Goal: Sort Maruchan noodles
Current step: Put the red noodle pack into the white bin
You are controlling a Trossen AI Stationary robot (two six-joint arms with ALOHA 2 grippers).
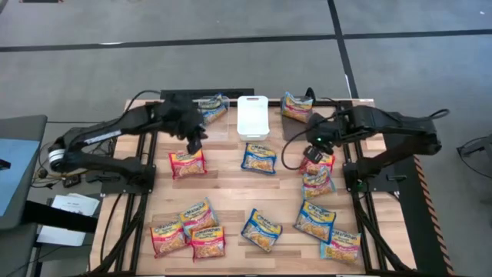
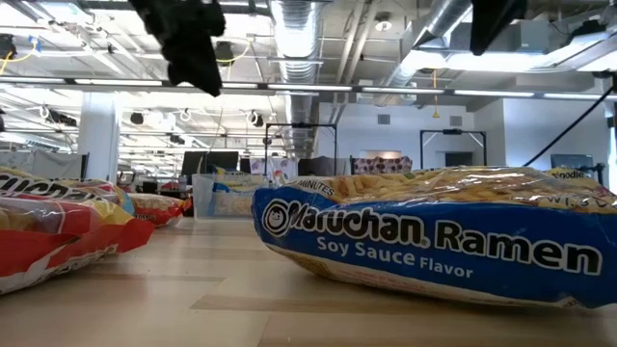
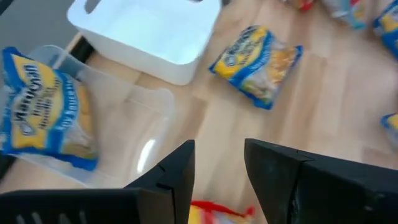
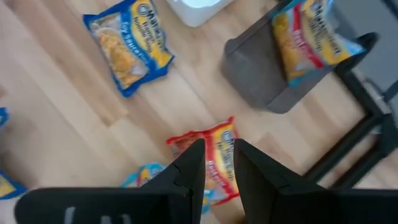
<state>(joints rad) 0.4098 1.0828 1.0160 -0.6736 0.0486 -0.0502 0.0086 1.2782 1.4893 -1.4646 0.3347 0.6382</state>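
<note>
Near the table's right edge, a crinkly red-trimmed plastic noodle packet (image 4: 208,158) lies directly below the right tool (image 4: 219,163) — fingers slightly spread, pinching nothing.

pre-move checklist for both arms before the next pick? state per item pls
1. Left gripper empty: ok, the fingers stand apart with bare table between them.
2. Left target in reach: ok, a red packet lies just below that gripper.
3. Right gripper over a packet: ok, it hangs above a red packet on the table.
4. Right gripper holding anything: no, the gap between its fingers is narrow but empty.
5. White bin free: ok, nothing shows inside.
6. Clear bin has a blue packet in it: ok.
</note>
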